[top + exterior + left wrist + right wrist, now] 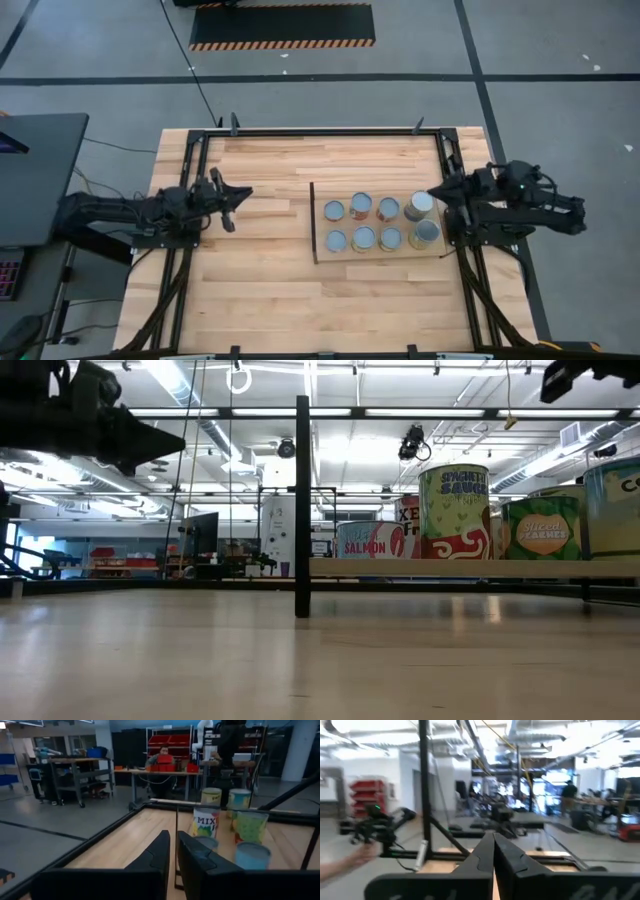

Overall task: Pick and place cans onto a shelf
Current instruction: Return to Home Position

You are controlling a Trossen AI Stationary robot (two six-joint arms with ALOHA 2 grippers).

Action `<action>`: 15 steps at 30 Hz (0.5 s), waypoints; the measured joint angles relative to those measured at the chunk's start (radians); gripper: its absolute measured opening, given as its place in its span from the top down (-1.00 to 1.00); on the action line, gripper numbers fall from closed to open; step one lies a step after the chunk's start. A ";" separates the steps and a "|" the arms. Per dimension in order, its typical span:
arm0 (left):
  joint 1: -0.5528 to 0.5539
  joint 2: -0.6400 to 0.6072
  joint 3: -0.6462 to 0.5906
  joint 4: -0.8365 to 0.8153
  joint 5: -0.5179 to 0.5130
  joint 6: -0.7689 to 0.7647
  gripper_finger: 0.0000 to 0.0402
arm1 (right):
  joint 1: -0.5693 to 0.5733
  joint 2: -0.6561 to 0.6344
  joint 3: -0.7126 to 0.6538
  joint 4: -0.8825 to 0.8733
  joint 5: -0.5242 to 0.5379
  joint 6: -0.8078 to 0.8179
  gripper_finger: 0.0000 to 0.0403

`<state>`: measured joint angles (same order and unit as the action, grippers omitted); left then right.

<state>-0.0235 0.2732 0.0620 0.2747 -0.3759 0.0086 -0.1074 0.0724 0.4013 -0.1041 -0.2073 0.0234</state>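
Note:
The shelf [400, 252] is a pale wood panel on the table's right half, with a thin dark upright strip [313, 222] along its left edge. Eight cans stand upright on it in two rows, the far row [361, 206] and the near row [363, 238]. The low view shows labelled cans [454, 510] standing on the shelf to the right of the strip [302, 510]. My left gripper [238, 197] is shut and empty, above the table left of the shelf. My right gripper [433, 194] is shut and empty, raised beside the far right can [419, 205].
A black frame [320, 131] runs along the table's far edge and both sides. Bare planked tabletop [270, 290] lies left of and in front of the shelf. The left wrist view shows a person [161, 757] at a workbench in the room beyond the table.

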 joint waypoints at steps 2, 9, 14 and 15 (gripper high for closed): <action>0.000 -0.037 -0.028 0.005 0.004 -0.012 0.81 | 0.001 -0.068 -0.048 0.011 -0.019 0.029 0.96; -0.004 -0.112 -0.053 0.008 0.031 -0.028 0.81 | 0.010 -0.056 -0.226 0.296 -0.029 0.073 0.95; -0.004 -0.117 -0.053 0.009 0.078 -0.028 0.81 | 0.029 -0.068 -0.392 0.661 0.011 0.052 0.98; -0.004 -0.117 -0.054 0.008 0.083 -0.029 0.81 | 0.034 -0.066 -0.393 0.645 0.030 0.042 0.97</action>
<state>-0.0273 0.1562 0.0082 0.2826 -0.2930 -0.0208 -0.0732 0.0065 0.0079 0.5405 -0.1774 0.0657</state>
